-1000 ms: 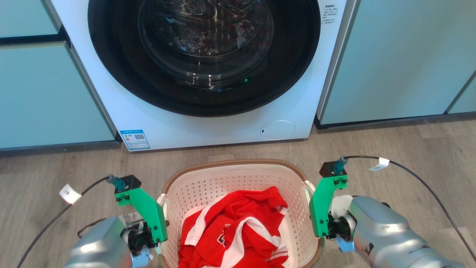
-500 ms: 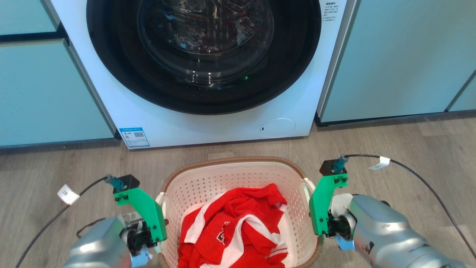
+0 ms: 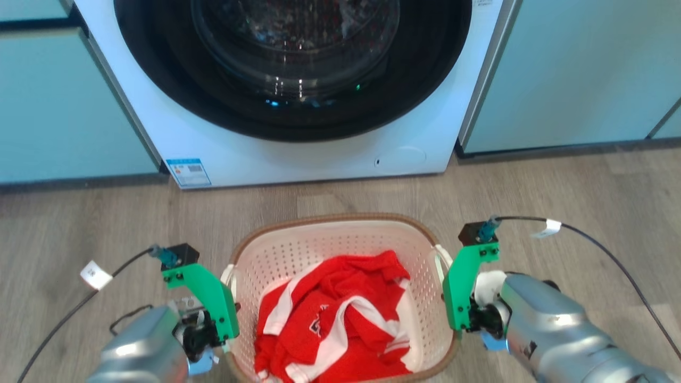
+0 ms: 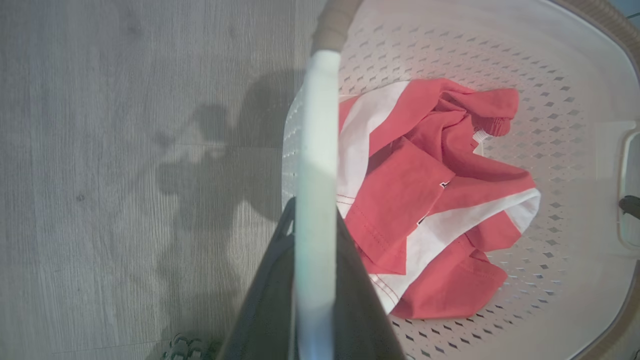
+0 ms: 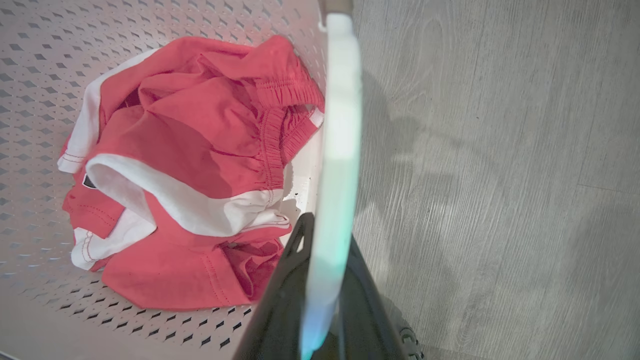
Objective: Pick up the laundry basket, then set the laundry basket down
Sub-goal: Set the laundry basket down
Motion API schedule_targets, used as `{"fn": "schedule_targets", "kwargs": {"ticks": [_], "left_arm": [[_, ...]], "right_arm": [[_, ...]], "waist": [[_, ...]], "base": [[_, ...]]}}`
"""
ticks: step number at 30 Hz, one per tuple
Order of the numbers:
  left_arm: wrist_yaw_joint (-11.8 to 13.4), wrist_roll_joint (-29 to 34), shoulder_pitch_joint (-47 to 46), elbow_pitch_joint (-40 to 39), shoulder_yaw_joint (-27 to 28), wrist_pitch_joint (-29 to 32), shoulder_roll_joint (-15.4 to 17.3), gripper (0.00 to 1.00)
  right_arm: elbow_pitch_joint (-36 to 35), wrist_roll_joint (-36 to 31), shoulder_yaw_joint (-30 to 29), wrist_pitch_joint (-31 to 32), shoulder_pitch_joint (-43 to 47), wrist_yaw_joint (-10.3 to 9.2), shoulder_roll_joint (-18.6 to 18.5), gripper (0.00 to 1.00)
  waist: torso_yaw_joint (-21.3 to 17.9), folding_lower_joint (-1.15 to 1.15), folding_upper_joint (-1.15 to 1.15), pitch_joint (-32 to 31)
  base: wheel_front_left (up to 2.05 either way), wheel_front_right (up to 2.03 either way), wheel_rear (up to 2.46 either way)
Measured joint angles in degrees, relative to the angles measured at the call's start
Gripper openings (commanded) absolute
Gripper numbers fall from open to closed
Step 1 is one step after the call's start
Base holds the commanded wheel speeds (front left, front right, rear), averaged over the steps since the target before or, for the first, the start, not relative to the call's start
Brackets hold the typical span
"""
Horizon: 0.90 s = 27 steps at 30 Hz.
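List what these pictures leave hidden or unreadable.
- Head view: the laundry basket has its near end cut off by the bottom edge.
- Head view: the print on the washing machine sticker is too small.
- Wrist views: the basket floor under the red garment is covered by it.

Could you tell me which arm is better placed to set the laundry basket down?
Neither alone, I'd judge: the left gripper clamps the left handle of the laundry basket, the right gripper the right handle, so both should lower together.
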Motion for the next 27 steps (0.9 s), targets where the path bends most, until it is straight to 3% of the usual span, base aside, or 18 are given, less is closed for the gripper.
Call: {"fn": "schedule_targets", "kwargs": {"ticks": [27], "left_arm": [[0.0,3.6,-17.5,1.2,-1.9,-14.2,-2.1,0.00]], "right_arm": [[2.5,-1.2,0.4,-14.3,-15.7,0.01,-2.0,0.00]], "waist": [[1.4,0.02,0.00,27.9]], "base": [[0.00,0.00,0.00]]}}
